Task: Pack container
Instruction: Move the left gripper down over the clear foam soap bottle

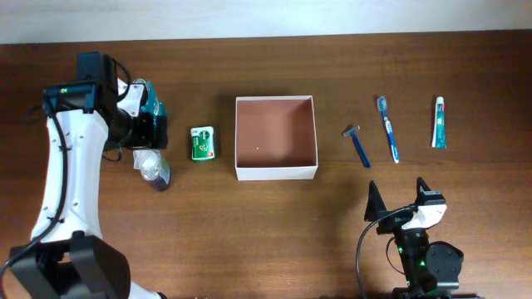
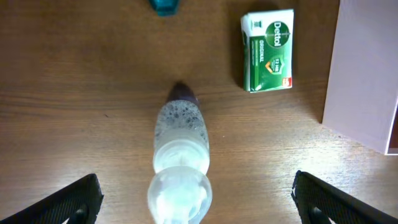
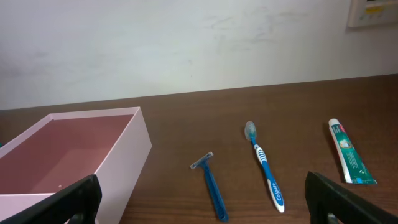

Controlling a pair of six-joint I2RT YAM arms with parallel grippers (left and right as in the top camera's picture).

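Observation:
The container [image 1: 275,170] is a square shallow box with white walls and a reddish-brown inside, empty at table centre; it also shows in the right wrist view [image 3: 134,158]. A clear bottle with a whitish cap [image 2: 180,149] stands upright on the table, between the wide-open fingers of my left gripper [image 2: 199,202]; it is under that gripper in the overhead view [image 1: 153,169]. A green soap box [image 1: 202,143] lies left of the container. A blue razor [image 1: 358,146], a blue toothbrush [image 1: 389,130] and a toothpaste tube [image 1: 438,123] lie to its right. My right gripper [image 1: 399,199] is open and empty.
A teal object [image 1: 155,106] lies at the left, partly under my left arm, and its edge shows at the top of the left wrist view [image 2: 165,6]. The table's far edge meets a pale wall [image 3: 186,43].

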